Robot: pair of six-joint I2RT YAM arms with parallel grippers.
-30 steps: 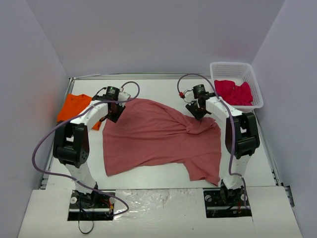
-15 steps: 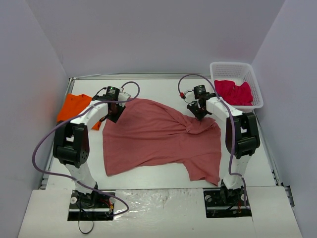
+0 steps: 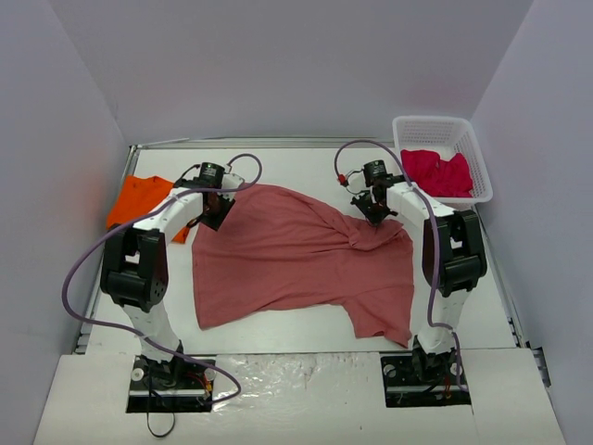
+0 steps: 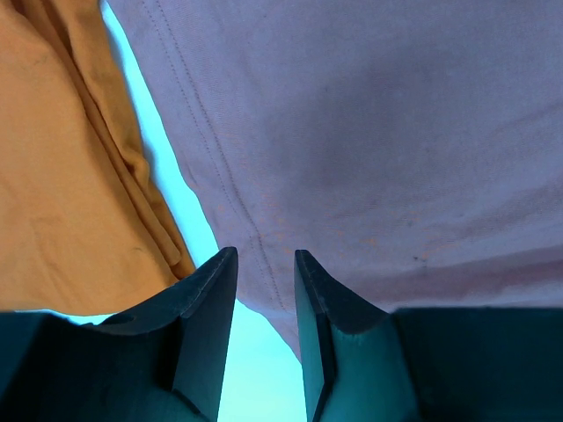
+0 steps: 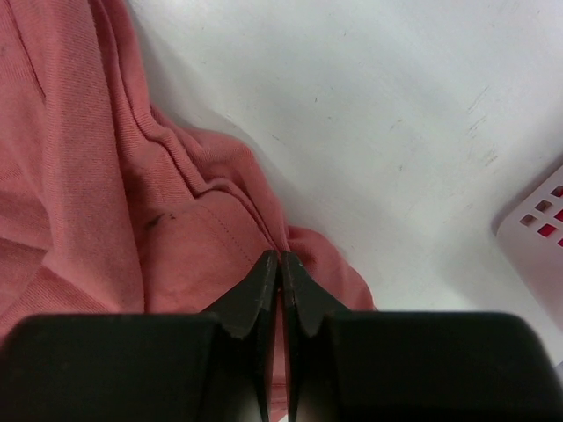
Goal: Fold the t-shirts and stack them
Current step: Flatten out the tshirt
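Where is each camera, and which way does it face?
Top: above and behind the robot, looking down at the table; left arm and right arm flank the red shirt.
Left wrist: on the left arm, looking past the open left end effector at the orange shirt.
Right wrist: on the right arm, looking past the right end effector, shut on the red shirt, toward the basket.
All three see the red shirt.

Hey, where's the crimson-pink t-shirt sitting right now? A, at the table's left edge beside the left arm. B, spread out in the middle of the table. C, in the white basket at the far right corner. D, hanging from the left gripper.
C: the crimson-pink t-shirt lies bunched inside the white basket; the one spread mid-table is the brick-red t-shirt, and the one at the left edge is the orange t-shirt.
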